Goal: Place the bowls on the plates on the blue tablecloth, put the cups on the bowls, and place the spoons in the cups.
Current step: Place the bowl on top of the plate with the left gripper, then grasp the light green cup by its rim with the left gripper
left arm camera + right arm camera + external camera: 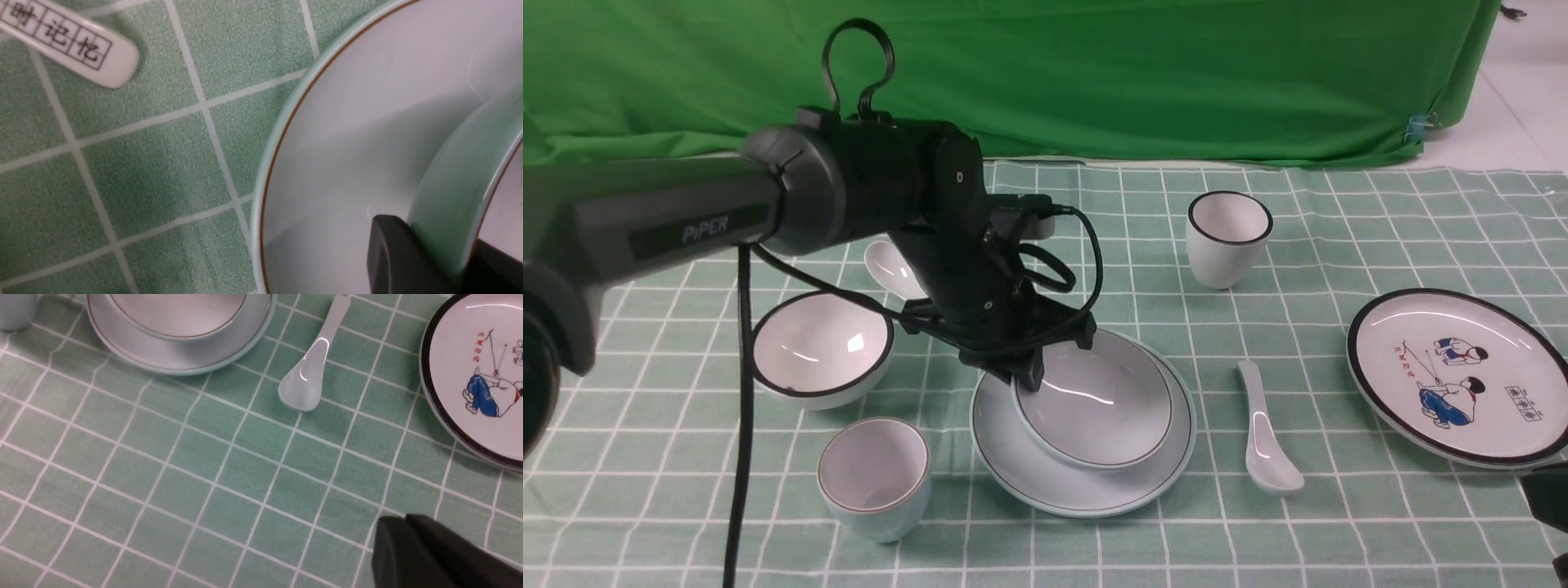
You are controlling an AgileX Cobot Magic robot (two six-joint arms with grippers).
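One of two bowls was placed: the pale-blue bowl (1103, 408) sat on the pale-blue plate (1021, 465), with the left end effector (1029, 371) clamped on its rim. The white bowl (821, 351) lay just to that end effector's left. The cartoon plate (1388, 392) lay bare, well to its right and near the right end effector (429, 555), whose jaws were nearly shut. The pale-blue cup (874, 478), white cup (1227, 237), plain spoon (1266, 433) and marked spoon (81, 53) lay loose on the blue tablecloth (1339, 531).

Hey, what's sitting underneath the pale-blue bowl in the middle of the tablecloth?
The pale-blue plate: its rim shows around most of the pale-blue bowl. The plate's middle is covered by the bowl, and the left gripper hides the far-left edge.
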